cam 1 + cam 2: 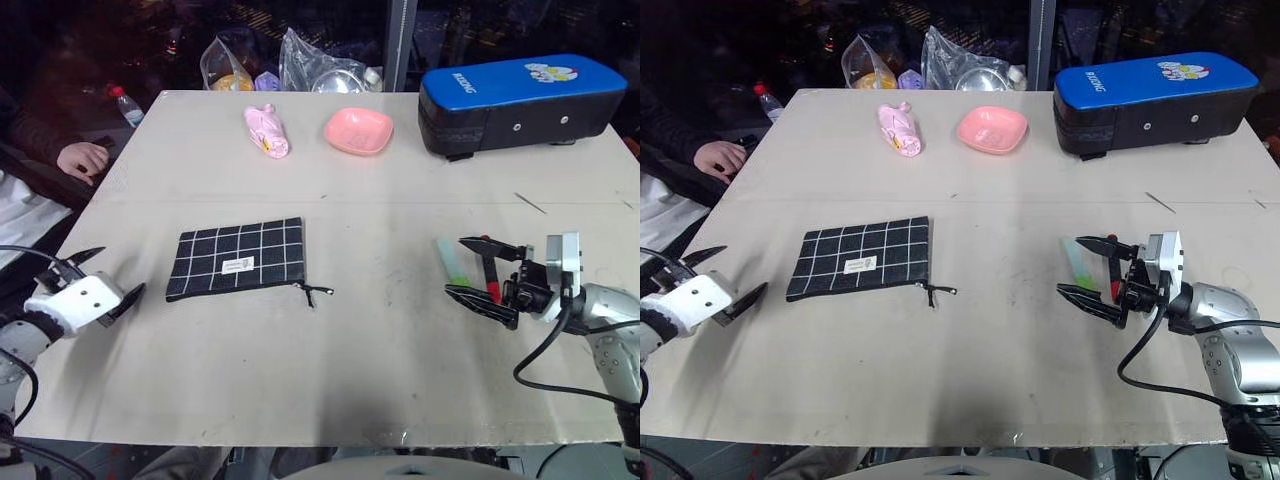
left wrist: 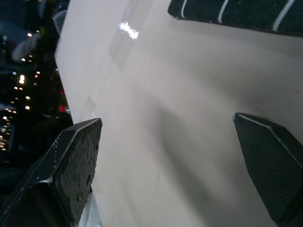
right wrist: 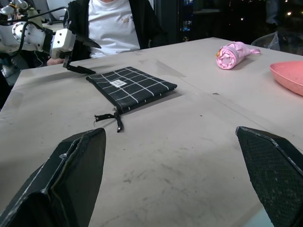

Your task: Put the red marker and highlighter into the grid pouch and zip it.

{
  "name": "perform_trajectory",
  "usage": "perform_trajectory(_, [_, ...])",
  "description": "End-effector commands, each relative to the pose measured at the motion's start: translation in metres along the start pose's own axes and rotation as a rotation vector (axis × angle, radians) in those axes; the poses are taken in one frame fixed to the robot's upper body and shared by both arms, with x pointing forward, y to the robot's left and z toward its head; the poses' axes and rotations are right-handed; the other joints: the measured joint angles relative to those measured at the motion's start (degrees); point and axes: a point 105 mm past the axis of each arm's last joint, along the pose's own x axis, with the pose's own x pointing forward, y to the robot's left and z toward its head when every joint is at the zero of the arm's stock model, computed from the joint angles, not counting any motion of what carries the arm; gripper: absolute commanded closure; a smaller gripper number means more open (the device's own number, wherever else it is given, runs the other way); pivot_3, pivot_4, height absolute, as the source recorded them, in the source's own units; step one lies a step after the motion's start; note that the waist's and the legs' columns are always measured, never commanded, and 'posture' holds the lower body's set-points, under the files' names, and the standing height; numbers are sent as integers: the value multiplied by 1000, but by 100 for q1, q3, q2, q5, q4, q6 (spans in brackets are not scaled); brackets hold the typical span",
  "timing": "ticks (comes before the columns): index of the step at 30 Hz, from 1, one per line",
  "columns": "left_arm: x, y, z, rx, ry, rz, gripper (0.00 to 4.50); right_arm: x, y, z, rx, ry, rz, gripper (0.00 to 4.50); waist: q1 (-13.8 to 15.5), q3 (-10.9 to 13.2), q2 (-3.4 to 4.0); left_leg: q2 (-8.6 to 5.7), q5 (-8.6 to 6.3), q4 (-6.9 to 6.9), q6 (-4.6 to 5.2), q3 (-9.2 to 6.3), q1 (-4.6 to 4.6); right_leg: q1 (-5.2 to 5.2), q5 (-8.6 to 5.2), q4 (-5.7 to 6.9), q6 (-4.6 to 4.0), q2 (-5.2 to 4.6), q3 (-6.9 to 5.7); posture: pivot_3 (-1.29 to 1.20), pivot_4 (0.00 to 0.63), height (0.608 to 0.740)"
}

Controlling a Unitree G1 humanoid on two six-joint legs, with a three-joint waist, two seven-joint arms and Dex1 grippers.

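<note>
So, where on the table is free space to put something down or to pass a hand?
The widest bare patch lies between the grid pouch and the open right gripper. The near edge of the table is bare too. The far edge is crowded: pink roll, pink dish, blue-topped case. The highlighter and red marker lie at the right gripper.

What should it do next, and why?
Probably reach the open left gripper to the grid pouch. The red marker and highlighter lie loose on the table, outside the flat grid pouch.
</note>
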Motion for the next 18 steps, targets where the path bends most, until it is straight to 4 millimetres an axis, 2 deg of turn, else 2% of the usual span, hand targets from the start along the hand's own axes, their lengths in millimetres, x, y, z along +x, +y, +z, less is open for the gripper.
perform_trajectory(1, [8,-5,18,68,-97,-62,0,2,4,11,-47,-28,14,48,8,0,0,-2,0,0,0,0,0,0,0,0,0,-1,0,0,150,726])
perform_trajectory(8, [25,-33,62,175,-324,-257,0,1,4,11,-46,-29,4,48,7,-2,2,-4,2,1,2,3,1,1,1,2,1,-1,0,0,150,726])
perform_trajectory(18, [18,-61,89,327,-517,-435,0,-15,-3,7,-53,17,-15,48,-9,-4,4,-6,13,2,22,8,5,4,2,2,3,1,6,0,150,726])
